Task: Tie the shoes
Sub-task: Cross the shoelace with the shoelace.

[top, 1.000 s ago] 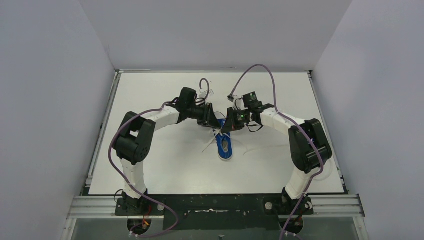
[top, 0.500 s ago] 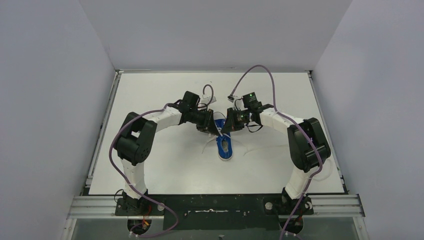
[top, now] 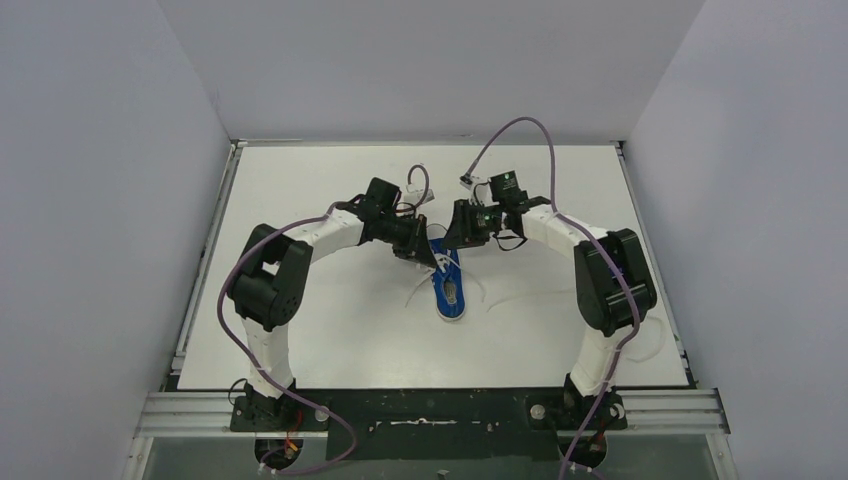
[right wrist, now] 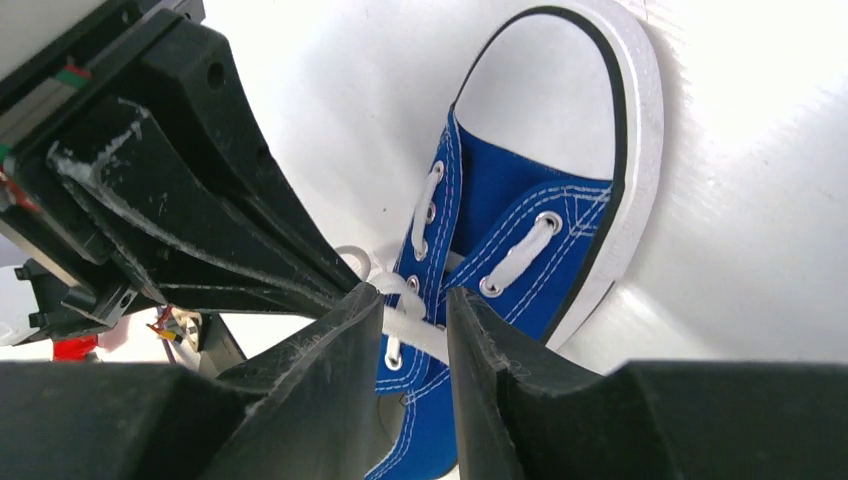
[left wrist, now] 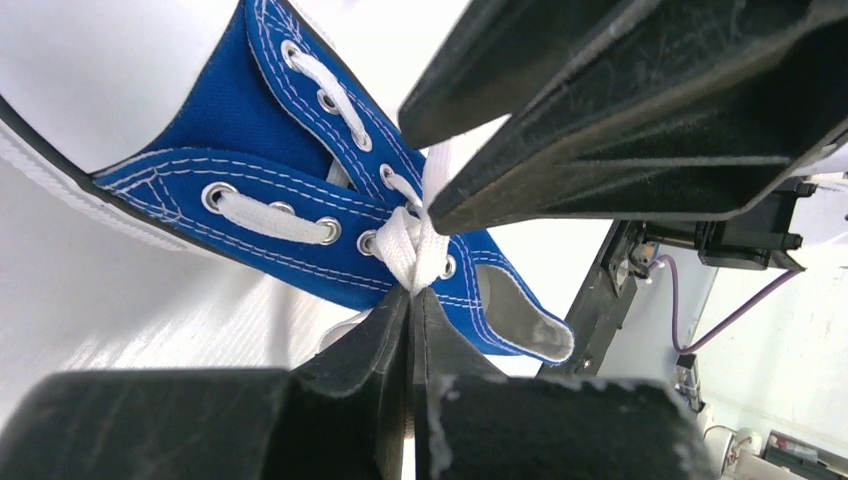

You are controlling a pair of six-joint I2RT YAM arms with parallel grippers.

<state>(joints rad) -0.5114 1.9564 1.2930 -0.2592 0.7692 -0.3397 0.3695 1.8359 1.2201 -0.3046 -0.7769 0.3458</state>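
Over the shoe (top: 451, 292), the left pincer (left wrist: 411, 298) pinches a lace (left wrist: 413, 250); the right pincer (right wrist: 415, 302) is spread a little.

shoe (top: 450, 292): on table (top: 320, 330), mid-table, between the two arms, lying lengthwise near-to-far
left gripper (left wrist: 412, 298): at shoe's far end, reaching in from the left, tips on the laces (left wrist: 415, 250) at the crossing
right gripper (right wrist: 413, 305): same end, from the right, just beside left gripper, lace strand across its gap
loose lace ends: on table either side of shoe
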